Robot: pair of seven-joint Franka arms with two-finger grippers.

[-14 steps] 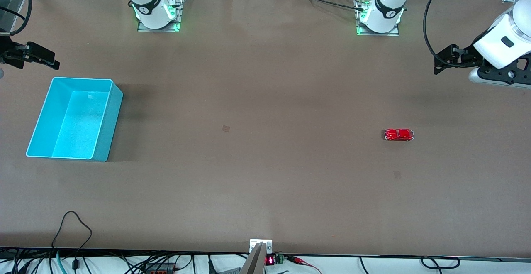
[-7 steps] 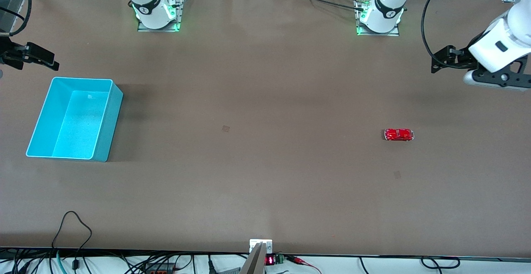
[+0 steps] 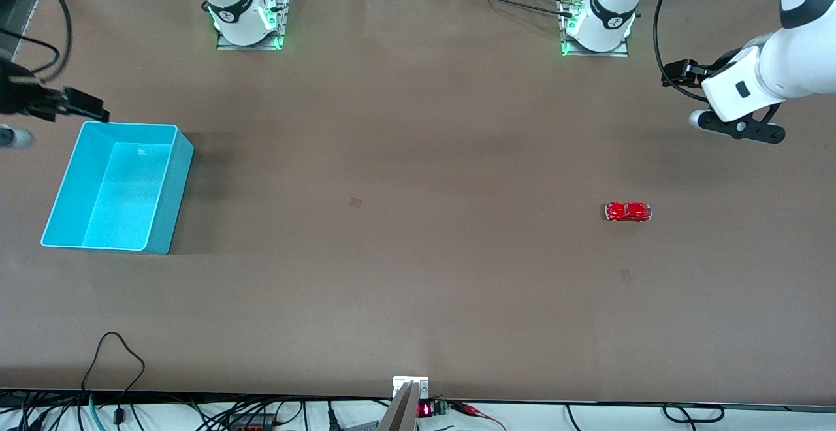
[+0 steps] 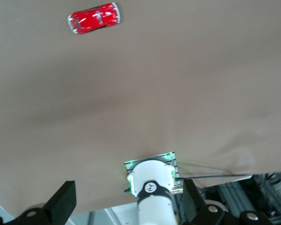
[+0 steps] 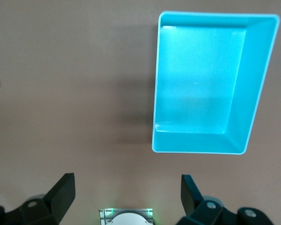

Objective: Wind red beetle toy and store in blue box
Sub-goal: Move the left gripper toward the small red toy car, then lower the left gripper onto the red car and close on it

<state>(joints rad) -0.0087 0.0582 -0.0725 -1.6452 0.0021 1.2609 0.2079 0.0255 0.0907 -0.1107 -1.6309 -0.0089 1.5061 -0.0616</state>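
— What does the right wrist camera look down on?
— The blue box (image 5: 201, 89), open and with nothing in it, sitting flat on the brown table (image 5: 70, 84) with a pale rim all round

— And the right gripper (image 5: 126, 197)?
— Its two dark fingers (image 5: 61, 192) stand wide apart above the table, not touching the box

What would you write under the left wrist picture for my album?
Open left gripper high over the bare table, red beetle toy waiting.

A brown table (image 3: 418, 157) spans the workspace; black cables (image 3: 117, 359) trail along its edge nearest the front camera, beside a small red-lit display (image 3: 425, 409).
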